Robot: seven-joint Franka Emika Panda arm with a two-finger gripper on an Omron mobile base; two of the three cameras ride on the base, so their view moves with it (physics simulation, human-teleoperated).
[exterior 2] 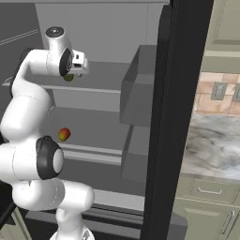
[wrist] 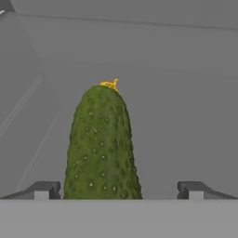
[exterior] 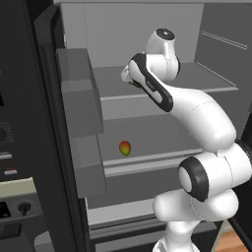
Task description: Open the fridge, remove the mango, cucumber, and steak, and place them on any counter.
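Fridge shelf, cucumber base hidden between wide gripper

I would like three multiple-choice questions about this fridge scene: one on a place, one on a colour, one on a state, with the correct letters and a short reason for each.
1. Where does the mango lie?
A. on a fridge shelf below the one the hand reaches into
B. on the floor
C. in a door bin

2. What colour is the cucumber?
A. yellow
B. dark green
C. white

3. How do the jaws of the gripper stand?
A. shut on the cucumber
B. shut on nothing
C. open, one finger each side of the cucumber

Answers: 1 A, both base views show it on the lower shelf. 2 B, the hand view shows bumpy dark green skin. 3 C, gaps show beside the cucumber.
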